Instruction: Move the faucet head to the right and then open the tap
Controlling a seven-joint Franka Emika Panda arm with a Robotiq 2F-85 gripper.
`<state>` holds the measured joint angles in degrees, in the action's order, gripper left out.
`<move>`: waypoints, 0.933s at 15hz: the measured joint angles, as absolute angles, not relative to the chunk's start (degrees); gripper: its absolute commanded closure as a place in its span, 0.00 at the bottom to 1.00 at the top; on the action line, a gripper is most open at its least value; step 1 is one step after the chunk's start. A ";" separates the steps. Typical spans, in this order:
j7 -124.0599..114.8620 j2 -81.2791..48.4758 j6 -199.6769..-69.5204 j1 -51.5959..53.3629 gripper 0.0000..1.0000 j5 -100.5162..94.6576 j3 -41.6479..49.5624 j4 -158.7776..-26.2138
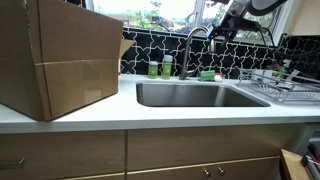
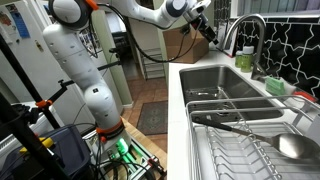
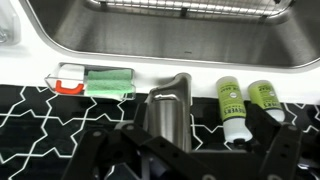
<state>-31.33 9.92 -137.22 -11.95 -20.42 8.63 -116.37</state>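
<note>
Black-tiled backsplash [image 3: 40,125] behind sink [image 3: 180,40]: tap [image 3: 168,112] arch between wide-spread jaws, nothing clamped; green bottles [image 3: 232,105] beside.

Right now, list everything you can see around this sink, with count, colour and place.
faucet: one, silver gooseneck, behind the sink
sink: one, steel, set in the white counter
bottles: two, green, side by side next to the faucet, against the black tiled wall
sponge: one, green, in a small holder on the faucet's other side
cardboard box: one, brown, on the counter at one end of the sink
dish rack: one, metal wire, on the counter at the sink's other end
large spoon: one, metal, lying in the dish rack
robot arm: one, white, standing beside the counter
gripper: one, black, open, up by the faucet's arch
</note>
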 measured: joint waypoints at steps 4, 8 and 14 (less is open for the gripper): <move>-22.30 14.39 -134.21 -11.98 0.00 -16.99 8.89 -118.57; -16.77 18.88 -133.75 -14.41 0.00 -15.95 11.60 -121.21; -16.31 20.24 -133.75 -14.96 0.00 -15.94 11.89 -122.32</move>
<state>-16.31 20.24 -133.75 -14.96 -15.94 11.89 -122.32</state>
